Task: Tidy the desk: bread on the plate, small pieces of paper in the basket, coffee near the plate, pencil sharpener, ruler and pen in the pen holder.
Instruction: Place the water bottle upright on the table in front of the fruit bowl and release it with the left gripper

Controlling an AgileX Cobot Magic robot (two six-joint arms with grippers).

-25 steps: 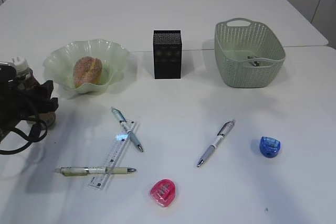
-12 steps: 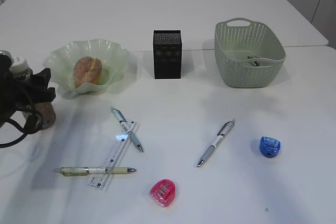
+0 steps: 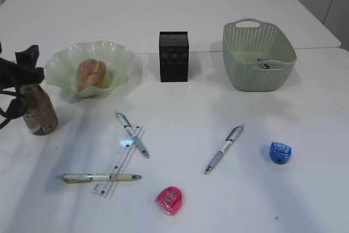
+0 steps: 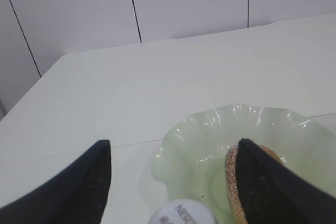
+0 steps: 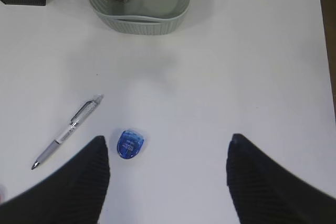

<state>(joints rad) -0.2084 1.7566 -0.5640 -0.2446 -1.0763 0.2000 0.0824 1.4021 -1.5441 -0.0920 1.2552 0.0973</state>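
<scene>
Left gripper (image 4: 173, 182), jaws apart, hangs over the upright coffee bottle (image 3: 38, 110) at frame left beside the plate (image 3: 122, 58) holding bread (image 3: 90, 73); right gripper (image 5: 168, 177) spread above blue sharpener (image 5: 129, 144).

A golden-brown bun (image 3: 90, 73) with a sugary speckled top sits in the pale green see-through dish (image 3: 117, 53), and the bottle (image 3: 38, 110) shows brown with a brown label. The box (image 3: 173, 57) is black with faint dots, the basket (image 3: 258, 55) sage green with a woven-look pattern, all on a white desk (image 3: 218, 4). One sharpener (image 3: 280, 152) is blue, the other (image 3: 169, 199) bright pink, and the ruler (image 3: 116, 165) is clear with fine black markings.
</scene>
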